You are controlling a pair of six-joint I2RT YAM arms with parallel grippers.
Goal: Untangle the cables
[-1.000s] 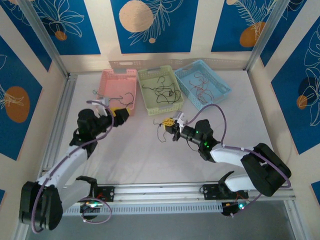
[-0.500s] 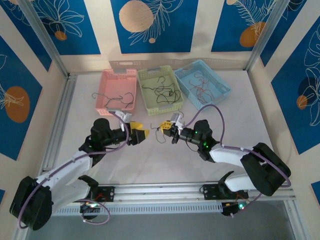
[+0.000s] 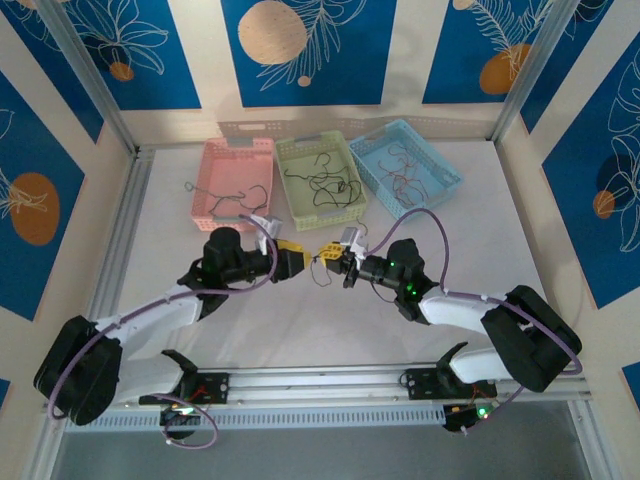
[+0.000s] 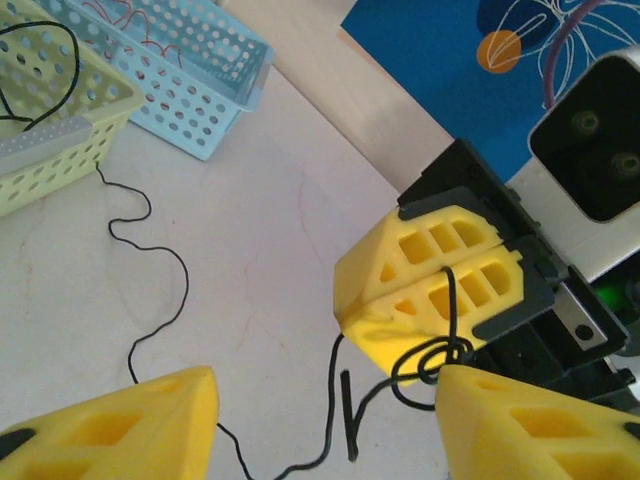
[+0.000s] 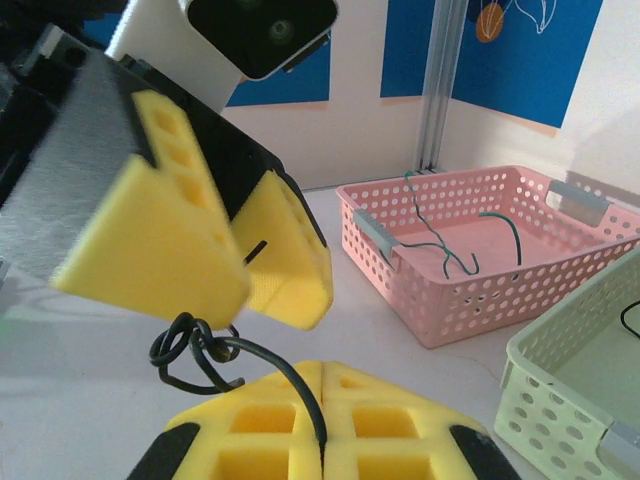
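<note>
Now that L pincer (image 3: 292, 262) has swung in from pink basket (image 3: 237, 146), sits tip to tip w/ R pincer (image 3: 328, 251), jaws apart but narrowing, nothing gripped. Clamped shut at R on black cable (image 4: 435, 360), knot just fwd of tips. Looks set for two-handed pull-apart.

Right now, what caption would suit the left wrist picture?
Shut right fingers pinch a knotted black cable; the open left fingers straddle its loose end.

perforated plastic pink basket (image 5: 470, 290), smooth black cable (image 4: 348, 415), matt table (image 4: 250, 250)
</note>
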